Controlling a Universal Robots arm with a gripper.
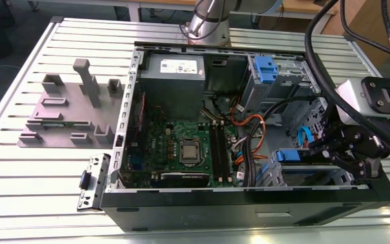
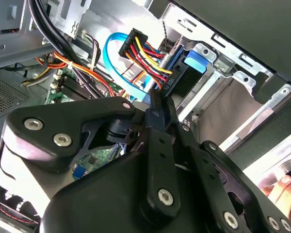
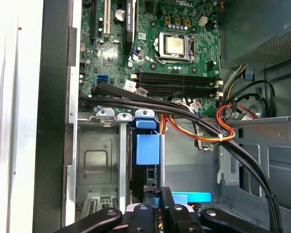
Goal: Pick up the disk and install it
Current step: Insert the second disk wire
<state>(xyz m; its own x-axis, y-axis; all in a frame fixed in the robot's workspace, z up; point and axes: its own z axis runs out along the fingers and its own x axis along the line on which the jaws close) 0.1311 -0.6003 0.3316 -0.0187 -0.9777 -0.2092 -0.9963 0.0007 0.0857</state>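
- An open computer case (image 1: 134,101) lies on its side on a ribbed metal surface (image 1: 39,168), and its green motherboard (image 1: 181,142) faces up.
- The black tool (image 1: 347,152) hangs over the case's drive bays, at the corner of the case nearest the exterior view's right.
- The tool's fingers are nearly shut.
- The disk (image 3: 148,148), seen by its blue caddy, stands in the drive cage (image 3: 99,160), just beside the tool. In the exterior view its blue handle (image 1: 288,155) shows at the cage's edge.
- A second blue-handled caddy (image 1: 265,68) sits in the bay at the case's far corner.
- A grey power supply box (image 1: 173,76) fills the far left corner of the case in the exterior view.
- Bundled coloured cables (image 2: 140,56) run to a black connector beside the disk.
- A grey plastic fixture (image 1: 73,107) stands on the surface near the exterior view's left.
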